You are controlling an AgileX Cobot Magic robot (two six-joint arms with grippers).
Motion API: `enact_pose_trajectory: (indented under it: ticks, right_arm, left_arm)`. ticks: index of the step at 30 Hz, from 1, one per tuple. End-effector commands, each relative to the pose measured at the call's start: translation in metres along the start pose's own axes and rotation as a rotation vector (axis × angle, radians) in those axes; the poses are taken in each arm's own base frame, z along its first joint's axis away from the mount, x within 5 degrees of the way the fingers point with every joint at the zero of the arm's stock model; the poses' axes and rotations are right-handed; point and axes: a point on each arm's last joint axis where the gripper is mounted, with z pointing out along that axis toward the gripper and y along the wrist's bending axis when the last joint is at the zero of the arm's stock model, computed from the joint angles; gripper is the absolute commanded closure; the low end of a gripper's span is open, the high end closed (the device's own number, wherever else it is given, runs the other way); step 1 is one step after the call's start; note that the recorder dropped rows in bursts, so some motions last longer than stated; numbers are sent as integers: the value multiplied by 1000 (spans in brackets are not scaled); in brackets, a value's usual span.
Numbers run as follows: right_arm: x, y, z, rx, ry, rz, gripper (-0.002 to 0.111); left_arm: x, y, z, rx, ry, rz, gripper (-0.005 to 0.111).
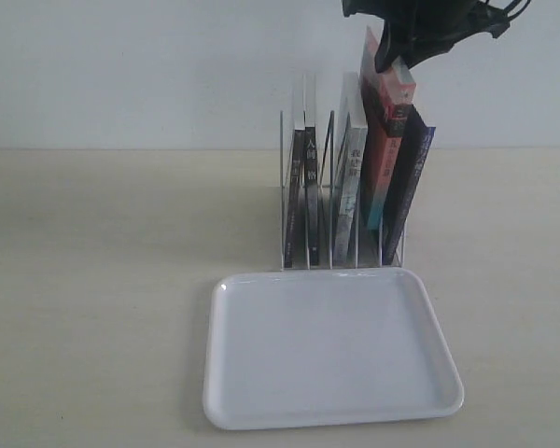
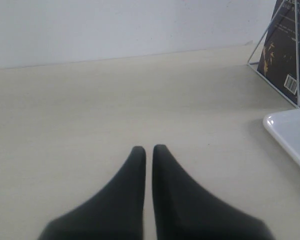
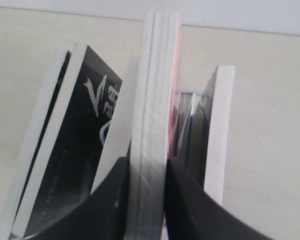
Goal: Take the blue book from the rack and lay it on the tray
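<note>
The blue book (image 1: pixel 409 177), with its dark navy spine, leans in the rightmost slot of the white wire rack (image 1: pixel 285 187). Beside it on the left, the red-spined book (image 1: pixel 385 140) stands raised above the others. My right gripper (image 1: pixel 389 61) is over its top, shut on it. In the right wrist view the gripper (image 3: pixel 147 162) pinches this thick book (image 3: pixel 152 90); a thinner dark-covered book that looks like the blue book (image 3: pixel 220 130) stands beside it. The white tray (image 1: pixel 215 373) lies in front of the rack. My left gripper (image 2: pixel 149 148) hovers shut over bare table.
A grey-spined book (image 1: pixel 350 177) and two dark books (image 1: pixel 303 187) fill the other slots. The left wrist view catches a rack corner (image 2: pixel 296 50), a dark book with a barcode (image 2: pixel 280 55) and the tray's corner (image 2: pixel 290 130). A pale wall stands behind.
</note>
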Motion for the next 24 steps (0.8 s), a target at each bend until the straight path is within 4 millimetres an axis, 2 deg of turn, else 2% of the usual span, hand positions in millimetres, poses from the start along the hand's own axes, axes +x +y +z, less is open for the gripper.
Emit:
enact_pose_trajectory:
  ticks: [1,13,20,24]
  right_arm:
    - [-7,1,-16,8,-66,-17,107]
    - [-5,1,-17,9,-51,-14,107]
    - [-6,4,-34,5,-75,-19,107]
    - [-4,4,-37,5,-64,-20,107]
  left_arm:
    - [-3,0,-1,-1,-22,-6,102]
    - [-3,0,-1,-1,-22,-6,102]
    - [-3,0,-1,-1,-22,-6,102]
    - [-3,0,-1,-1,-22,-6,102]
